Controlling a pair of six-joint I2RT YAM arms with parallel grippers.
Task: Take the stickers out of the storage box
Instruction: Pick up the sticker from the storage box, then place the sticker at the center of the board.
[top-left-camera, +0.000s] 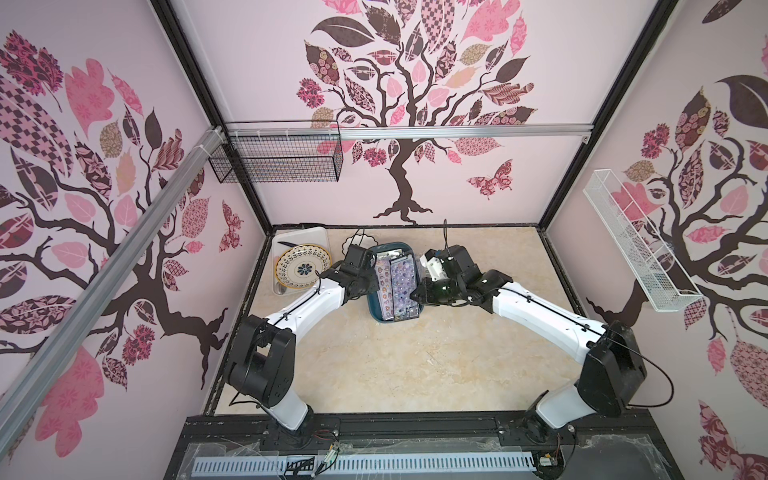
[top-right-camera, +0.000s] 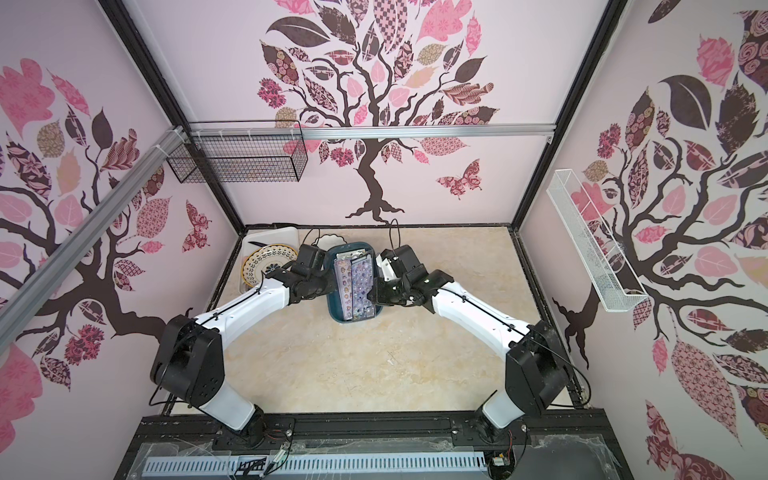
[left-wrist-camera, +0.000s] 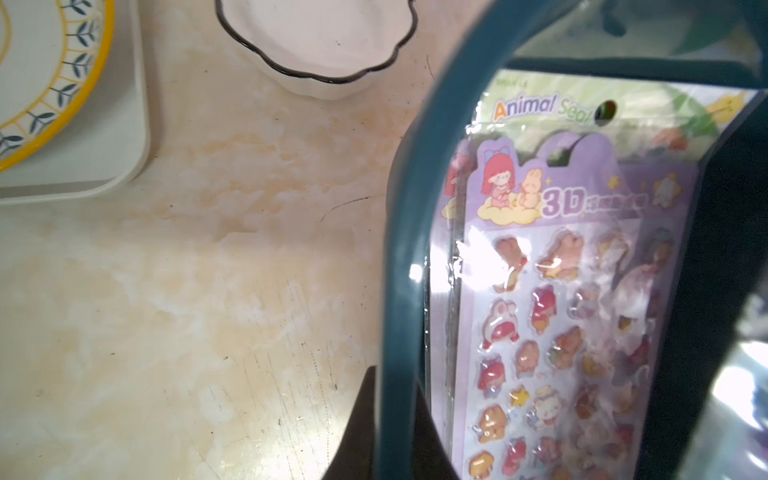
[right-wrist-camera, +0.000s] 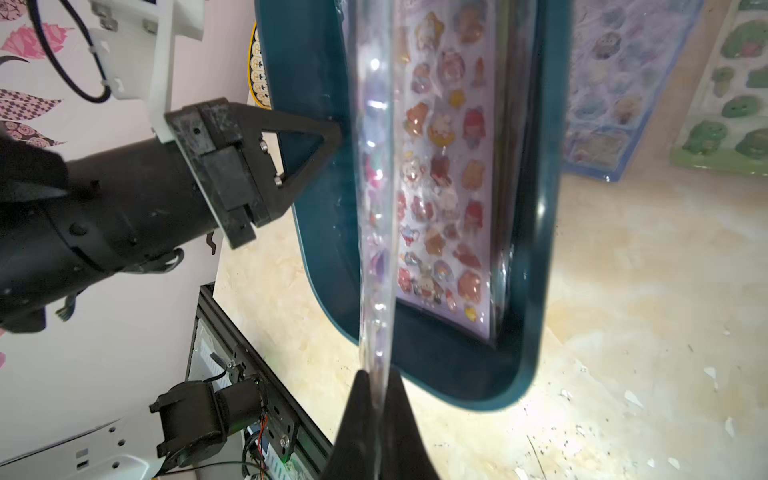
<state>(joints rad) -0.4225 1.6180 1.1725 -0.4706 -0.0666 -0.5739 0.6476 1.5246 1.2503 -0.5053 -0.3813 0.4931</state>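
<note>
On the worktop, both arms reach low and inward to the storage box where the stickers lie, left fingers clamped on its wall and right fingers pinching one glossy sheet edge-on, which might slip free or drag its neighbours.

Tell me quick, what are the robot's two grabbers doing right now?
Left gripper: jaws shut on the wall of the dark teal plastic storage box.
Right gripper: jaws shut on one glossy rectangular sticker sheet standing on edge.
</note>
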